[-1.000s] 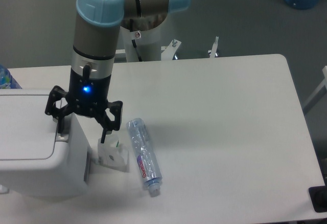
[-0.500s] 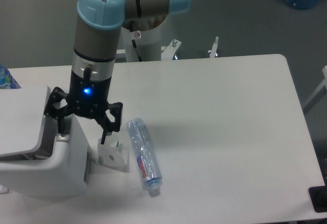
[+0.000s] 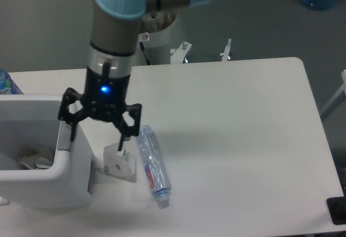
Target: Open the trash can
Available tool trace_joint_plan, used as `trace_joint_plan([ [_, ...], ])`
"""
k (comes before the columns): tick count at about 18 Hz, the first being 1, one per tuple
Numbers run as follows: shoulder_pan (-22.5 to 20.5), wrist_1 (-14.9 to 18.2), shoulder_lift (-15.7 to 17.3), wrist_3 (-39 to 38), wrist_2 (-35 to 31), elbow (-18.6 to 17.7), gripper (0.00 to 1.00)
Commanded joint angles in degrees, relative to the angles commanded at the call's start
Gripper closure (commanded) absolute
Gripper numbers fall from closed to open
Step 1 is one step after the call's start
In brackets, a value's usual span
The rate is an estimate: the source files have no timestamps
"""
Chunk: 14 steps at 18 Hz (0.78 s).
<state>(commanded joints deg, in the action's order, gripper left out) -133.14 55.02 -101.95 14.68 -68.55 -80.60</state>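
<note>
The trash can point(image 3: 54, 185) is a large light-grey bin at the table's front left. Its top stands open and I see crumpled paper point(image 3: 30, 158) inside; the lid itself is not in view. My gripper point(image 3: 95, 139) is open and empty. It hangs over the can's right rim, with one finger point(image 3: 69, 131) at the inner right edge of the opening and the other finger point(image 3: 123, 142) outside the can, above a small white carton.
A small white folded carton point(image 3: 120, 165) stands against the can's right side. A clear plastic bottle point(image 3: 153, 165) lies next to it. A blue bottle point(image 3: 5, 83) shows at the left edge. The arm's base point(image 3: 157, 45) is behind the table.
The lid went from flat to tilted up to out of view, so the can's inside now shows. My gripper has shifted a little to the right.
</note>
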Motion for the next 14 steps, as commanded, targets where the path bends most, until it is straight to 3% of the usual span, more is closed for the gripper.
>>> trace_joint_plan([
  [6,-5.19,0.35,0.44,4.46,-1.76,1.59,0.0],
  [9,-6.16,1.49,0.53,14.03,-6.04,0.89,0.0],
  [14,-8.79,7.29,0.53,29.77,-14.41,0.71,0.0],
])
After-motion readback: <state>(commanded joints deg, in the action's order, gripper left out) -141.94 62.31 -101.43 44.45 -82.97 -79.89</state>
